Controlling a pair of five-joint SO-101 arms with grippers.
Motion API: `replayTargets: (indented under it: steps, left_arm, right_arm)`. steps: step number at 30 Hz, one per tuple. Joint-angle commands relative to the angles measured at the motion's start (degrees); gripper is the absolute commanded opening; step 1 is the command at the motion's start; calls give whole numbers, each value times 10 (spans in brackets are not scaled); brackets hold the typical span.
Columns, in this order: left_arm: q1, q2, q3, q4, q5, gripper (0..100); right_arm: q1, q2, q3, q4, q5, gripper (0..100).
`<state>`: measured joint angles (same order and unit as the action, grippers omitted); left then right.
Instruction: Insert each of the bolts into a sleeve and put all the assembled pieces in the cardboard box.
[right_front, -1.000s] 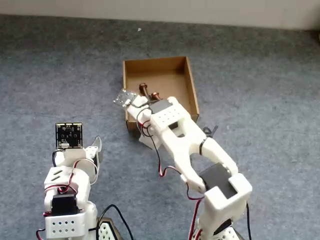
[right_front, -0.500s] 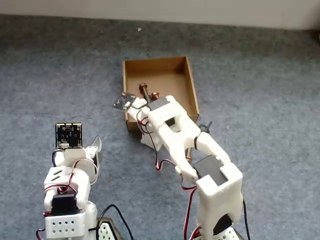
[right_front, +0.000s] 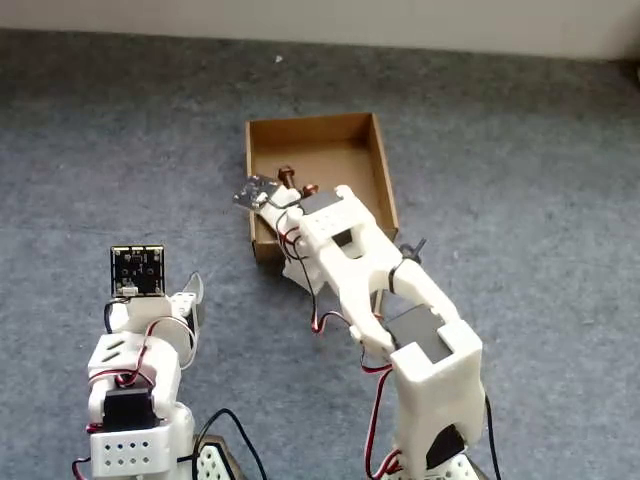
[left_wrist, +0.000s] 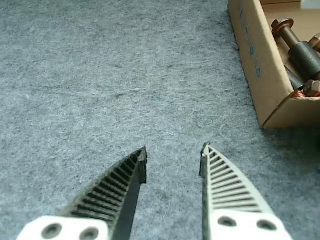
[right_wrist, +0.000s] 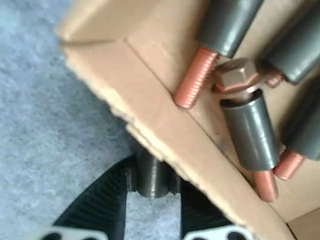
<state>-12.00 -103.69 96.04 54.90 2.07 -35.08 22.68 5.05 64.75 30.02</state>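
The cardboard box (right_front: 312, 123) sits open on the grey carpet, with several bolt-and-sleeve pieces (right_wrist: 247, 132) lying inside near its front left corner (right_front: 288, 176). My right gripper (right_wrist: 154, 182) is just outside the box's near wall (right_wrist: 150, 115), shut on a dark sleeve (right_wrist: 150, 172). That wall hides the sleeve's far end. My left gripper (left_wrist: 175, 148) stands open over bare carpet with nothing between its fingers, well short of the box corner (left_wrist: 255, 55). In the high view the left gripper (right_front: 192, 300) is at the lower left.
Grey carpet (right_front: 520, 160) surrounds the box on all sides. The right arm's forearm (right_front: 370, 270) stretches from the bottom edge up to the box's near left corner. A pale wall strip runs along the far edge.
The right arm's lower links have swung left and its wrist has pushed slightly farther toward the box's near wall. The left arm has not moved.
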Motion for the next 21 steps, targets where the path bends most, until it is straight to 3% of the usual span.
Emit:
replayTargets:
  steps: [1, 13, 18, 21]
  left_arm:
    - [-4, -1, 11, -11, -8, 192]
    - [-3, -1, 11, -11, -8, 192]
    - [-2, -1, 11, -11, -10, 192]
    - [-2, -1, 11, -10, -51, 192]
  right_arm:
    - [0, -63, -19, 26, -11, 4]
    - [7, -419, 180, 56, -80, 5]
    - [79, -554, 272, 57, -120, 5]
    - [134, -623, 324, 55, -127, 5]
